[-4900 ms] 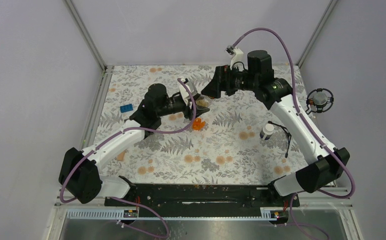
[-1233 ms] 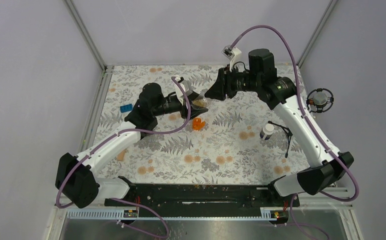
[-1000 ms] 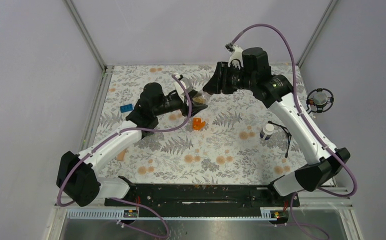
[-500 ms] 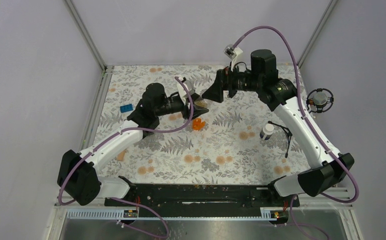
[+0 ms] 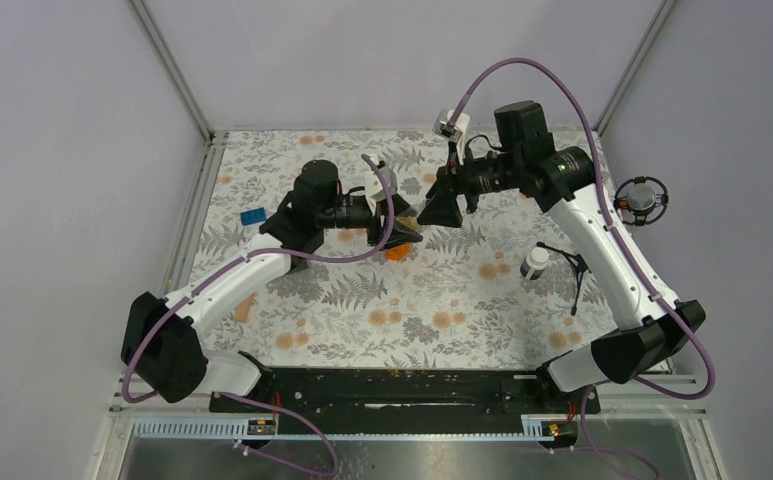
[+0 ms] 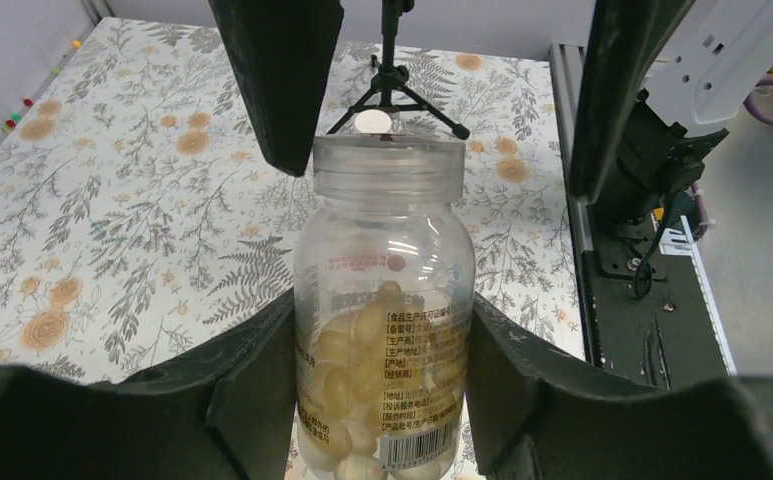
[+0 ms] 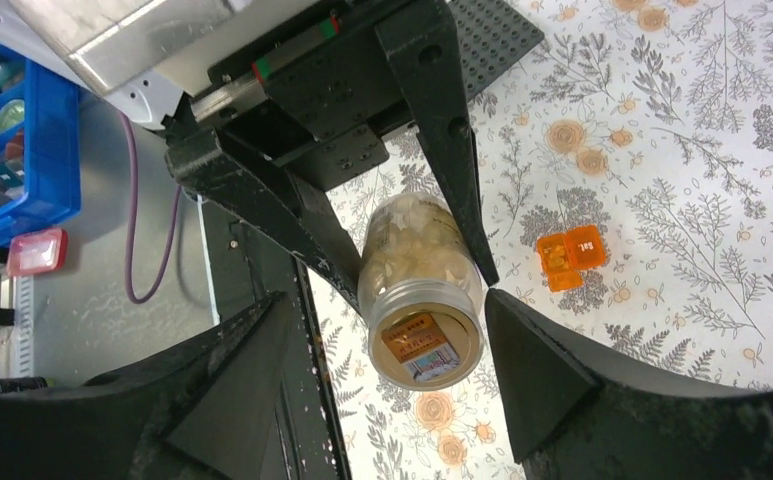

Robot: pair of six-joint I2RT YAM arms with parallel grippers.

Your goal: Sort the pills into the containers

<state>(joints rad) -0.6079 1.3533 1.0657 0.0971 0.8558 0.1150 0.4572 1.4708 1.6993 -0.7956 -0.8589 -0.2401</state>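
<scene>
The clear bottle [image 6: 384, 310] is a smooth, round-shouldered plastic cylinder with a ribbed neck and a wide transparent cap. It is about half full of pale yellow oval pills [image 6: 362, 350] and carries a printed label with a barcode.

The left gripper [image 6: 382, 365] grips the bottle by its body. Its matt black, wedge-shaped fingers [image 6: 252, 390] press on both sides, about half closed, and hold it clear of the floral cloth [image 6: 112, 200]. The left arm reaches forward and inward with its wrist about level, so the bottle's capped end points at the other arm.

The right arm bends over from the far side and its wrist turns back toward the bottle. The right gripper [image 7: 387, 300] is spread wide, with one black finger on each side of the cap. A gap shows on both sides, and it holds nothing.

In the right wrist view the cap's flat top bears a small orange-and-white sticker.

- The translucent orange hinged box [image 7: 571, 257] lies open on the cloth just beside the bottle.
- A white-capped little bottle [image 5: 535, 262] stands well to the right of the clear bottle, beside a small black tripod [image 6: 394, 80].
- A blue brick [image 5: 253, 217] lies well to the left of the clear bottle, past the left wrist.
- A dark grey studded plate [image 7: 492, 30] shows beyond the bottle's base.
- From above, the left arm's purple cable [image 5: 386, 215] loops across the left gripper, and the grippers' fingers partly hide the bottle.
</scene>
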